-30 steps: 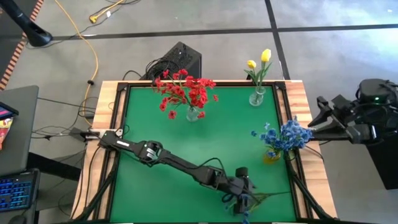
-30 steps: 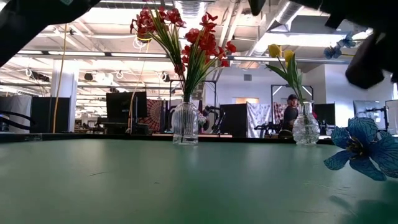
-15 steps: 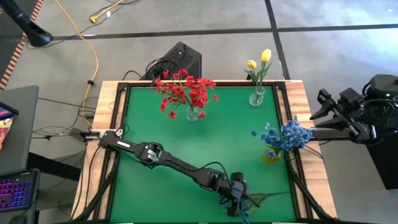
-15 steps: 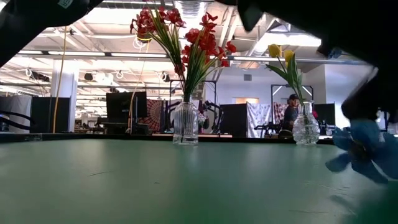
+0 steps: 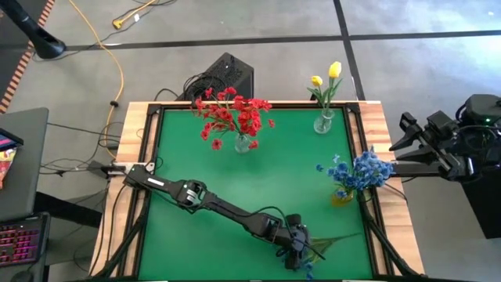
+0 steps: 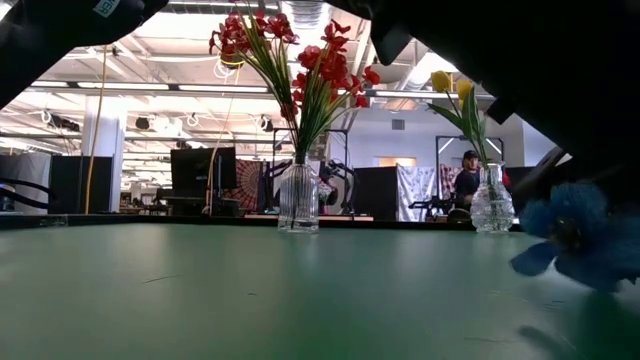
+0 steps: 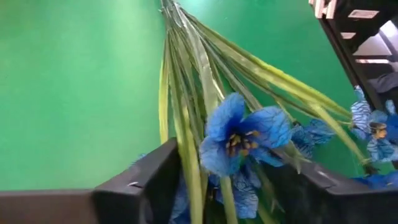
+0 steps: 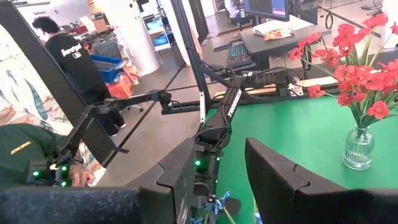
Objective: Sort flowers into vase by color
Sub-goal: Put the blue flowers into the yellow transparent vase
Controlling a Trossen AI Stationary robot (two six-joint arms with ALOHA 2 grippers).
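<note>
Left gripper (image 5: 297, 252) at table (image 5: 203, 168) 5 o'clock, fingers (image 7: 143, 186) wide, straddling the loose blue spray (image 7: 239, 137), not yet gripping. Close on bunched stems, not blooms; lift clear before swinging to blue vase (image 5: 342, 196), 3 o'clock. Right gripper (image 8: 217, 186) parked off-table, half open, empty.

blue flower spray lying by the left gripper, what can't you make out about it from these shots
- Whether the left gripper grips the blue flower spray with green stems: left wrist view, fingers open either side, contact hidden by petals.
- Stem ends: left wrist view, cut off by the frame's edge.
- Bloom detail: low view, blurred, dark arm overhead.
</note>
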